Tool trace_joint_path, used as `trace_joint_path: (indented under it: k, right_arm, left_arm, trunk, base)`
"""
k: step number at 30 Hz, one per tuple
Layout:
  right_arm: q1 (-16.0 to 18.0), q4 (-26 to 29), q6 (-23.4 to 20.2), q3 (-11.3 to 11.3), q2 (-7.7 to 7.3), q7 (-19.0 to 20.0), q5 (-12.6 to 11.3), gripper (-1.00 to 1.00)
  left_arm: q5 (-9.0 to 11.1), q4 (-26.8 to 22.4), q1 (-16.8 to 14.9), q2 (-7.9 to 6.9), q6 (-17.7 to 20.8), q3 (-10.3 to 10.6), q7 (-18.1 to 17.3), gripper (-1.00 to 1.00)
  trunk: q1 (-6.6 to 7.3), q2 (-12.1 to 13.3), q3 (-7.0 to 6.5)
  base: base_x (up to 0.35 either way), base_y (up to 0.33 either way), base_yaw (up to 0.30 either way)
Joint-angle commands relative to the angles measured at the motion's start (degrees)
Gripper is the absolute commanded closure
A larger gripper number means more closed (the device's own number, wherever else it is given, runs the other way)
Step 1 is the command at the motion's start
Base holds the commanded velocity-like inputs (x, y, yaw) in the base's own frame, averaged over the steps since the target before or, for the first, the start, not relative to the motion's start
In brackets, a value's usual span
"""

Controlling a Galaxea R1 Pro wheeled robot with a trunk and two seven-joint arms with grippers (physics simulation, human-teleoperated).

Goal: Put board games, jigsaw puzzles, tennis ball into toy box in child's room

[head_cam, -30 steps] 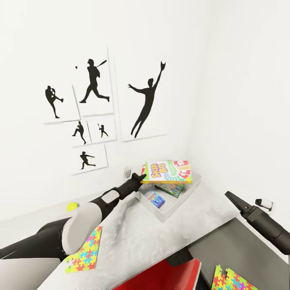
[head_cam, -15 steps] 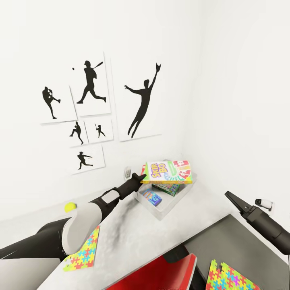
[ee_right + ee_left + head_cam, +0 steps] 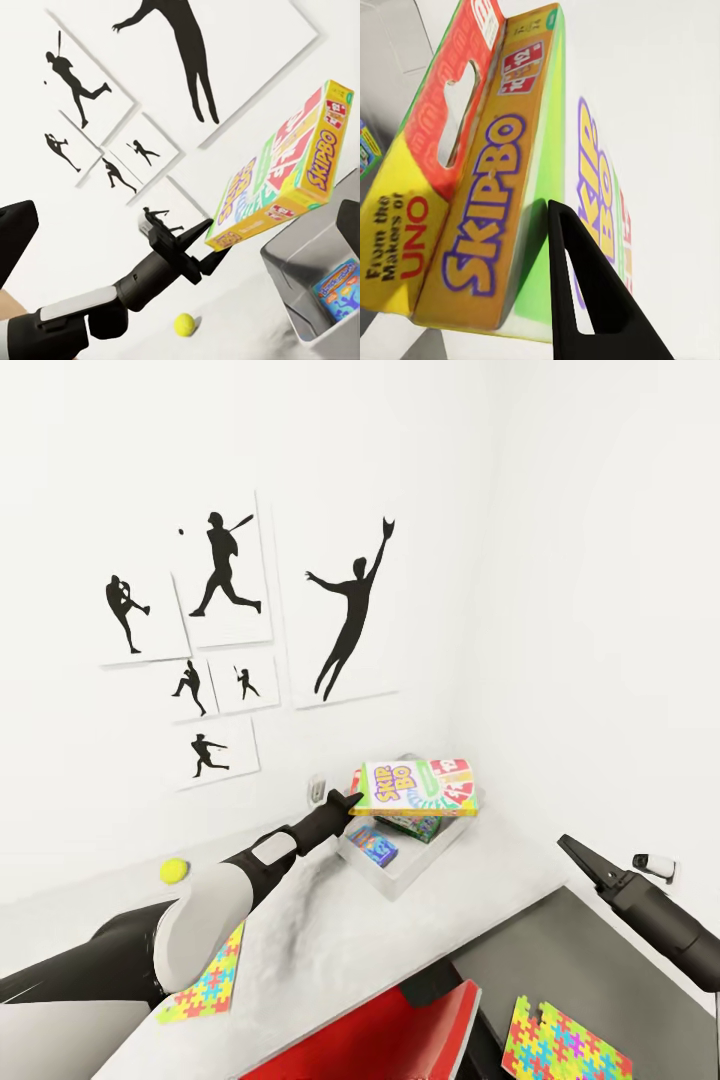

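My left gripper (image 3: 347,801) is shut on the edge of a yellow and green Skip-Bo board game (image 3: 416,788), held flat in the air just above the toy box (image 3: 398,879), a light grey tray on the table (image 3: 330,940) by the corner. One black finger (image 3: 585,300) presses the game's face (image 3: 480,217). A blue box (image 3: 372,843) and a green box (image 3: 421,826) lie inside the tray. The tennis ball (image 3: 174,870) rests near the wall. One jigsaw puzzle (image 3: 205,986) lies beside my left arm, another (image 3: 565,1046) at lower right. My right gripper (image 3: 581,853) hangs open, away to the right.
White walls meet in a corner behind the tray, the left one hung with baseball silhouette prints (image 3: 345,610). A red object (image 3: 400,1040) sits at the lower edge, beside a dark grey surface (image 3: 570,960). A small white device (image 3: 655,865) sits by my right arm.
The whole view has shifted a little, so the wall prints, tray and ball sit further left in the picture. The held Skip-Bo game now hangs slightly further across the tray. The right arm is unchanged.
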State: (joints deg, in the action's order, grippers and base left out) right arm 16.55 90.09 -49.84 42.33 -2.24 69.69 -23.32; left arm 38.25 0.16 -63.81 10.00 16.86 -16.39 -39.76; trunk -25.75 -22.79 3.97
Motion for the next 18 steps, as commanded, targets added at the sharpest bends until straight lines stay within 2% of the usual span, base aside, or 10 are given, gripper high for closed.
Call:
trace_joint_path:
  k: [1, 10, 12, 15, 18]
  right_arm:
    - [0.1, 0.0, -0.3, 0.0, -0.02, 0.1, -0.1, -1.0]
    - [0.1, 0.0, -0.3, 0.1, 0.04, 0.3, -0.1, -1.0]
    - [0.1, 0.0, -0.3, 0.2, 0.04, 0.3, -0.1, -1.0]
    - [0.1, 0.0, -0.3, 0.2, 0.05, 0.4, -0.1, -1.0]
    - [0.1, 0.0, -0.3, 0.1, 0.05, 0.4, -0.1, -1.0]
  left_arm:
    - [0.1, 0.0, -0.1, 0.0, 0.5, -0.6, -0.1, 1.0]
    - [0.4, -1.5, -0.2, 0.0, 0.6, -0.7, 2.0, 1.0]
    - [0.7, -3.2, -0.2, 0.0, -0.7, -0.7, 4.4, 1.0]
    - [0.9, -5.4, -0.2, 0.0, -4.1, -0.6, 11.0, 1.0]
    - [1.0, -6.5, -0.2, 0.0, -5.3, -0.6, 15.5, 1.0]
  trunk:
    - [-0.04, -0.1, 0.13]
    - [-0.04, -0.1, 0.13]
    - [-0.04, -0.1, 0.13]
    - [-0.04, -0.1, 0.13]
    - [-0.04, -0.1, 0.13]
  base:
    - [-0.007, -0.005, 0.0]
    - [-0.001, -0.001, 0.0]
    - [0.0, 0.0, 0.0]
    - [0.0, 0.0, 0.0]
    - [0.0, 0.0, 0.0]
